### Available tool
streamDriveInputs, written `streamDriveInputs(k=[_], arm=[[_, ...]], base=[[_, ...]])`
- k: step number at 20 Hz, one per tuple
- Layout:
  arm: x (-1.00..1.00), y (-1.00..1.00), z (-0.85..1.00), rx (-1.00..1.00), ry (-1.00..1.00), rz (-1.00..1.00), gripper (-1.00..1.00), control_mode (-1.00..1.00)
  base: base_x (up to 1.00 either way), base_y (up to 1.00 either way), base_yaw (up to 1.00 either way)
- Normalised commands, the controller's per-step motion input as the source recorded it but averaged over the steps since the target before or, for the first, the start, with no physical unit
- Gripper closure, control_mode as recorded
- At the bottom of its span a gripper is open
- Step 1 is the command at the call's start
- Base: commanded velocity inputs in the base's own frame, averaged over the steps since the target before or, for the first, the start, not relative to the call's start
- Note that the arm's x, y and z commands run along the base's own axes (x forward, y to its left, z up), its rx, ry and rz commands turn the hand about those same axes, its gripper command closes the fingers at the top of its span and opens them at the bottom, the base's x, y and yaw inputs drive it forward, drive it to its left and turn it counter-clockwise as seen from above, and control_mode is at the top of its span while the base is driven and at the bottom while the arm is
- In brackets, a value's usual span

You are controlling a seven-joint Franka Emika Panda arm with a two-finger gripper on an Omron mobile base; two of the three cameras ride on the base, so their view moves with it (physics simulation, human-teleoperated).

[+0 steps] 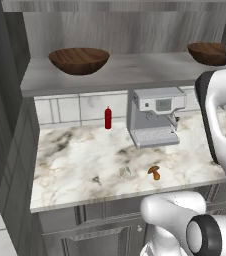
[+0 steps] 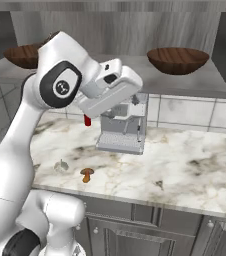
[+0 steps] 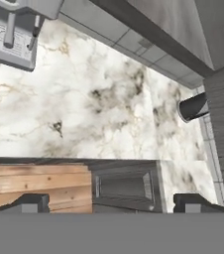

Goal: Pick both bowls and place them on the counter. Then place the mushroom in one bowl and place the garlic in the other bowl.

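Mushroom (image 1: 154, 172) near counter (image 1: 75, 165) front edge | fingers (image 3: 34, 201) spread apart

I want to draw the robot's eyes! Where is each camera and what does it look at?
Left base view: behind the arm's left, facing the counter; arm at right.
Right base view: behind its right, same counter; arm at left.
Hand view: on the hand, looking down past the tool, fingers apart.
Both base views share the mushroom, coffee machine and both bowls.
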Motion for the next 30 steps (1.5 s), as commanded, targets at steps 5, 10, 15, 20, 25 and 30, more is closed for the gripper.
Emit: streamDriveInputs(k=[5,10,15,20,25,30], arm=[[0.26,-0.20,0.52,0.00,0.08,0.00,-1.00,-1.00],[0.66,-0.03,0.42,0.00,0.09,0.05,-1.00,-1.00],[0.54,-0.02,0.04,0.00,-0.01,0.11,-1.00,-1.00],[0.43,-0.01,-0.03,0.00,-0.07,0.13,-1.00,-1.00],[0.35,-0.06,-0.04,0.00,-0.09,0.16,-1.00,-1.00],[0.27,-0.14,0.00,0.00,-0.07,0.16,-1.00,-1.00]], base=[[0.00,0.00,0.00],[0.00,0.00,0.00],[0.00,0.00,0.00],[0.00,0.00,0.00],[0.00,0.00,0.00],[0.00,0.00,0.00]])
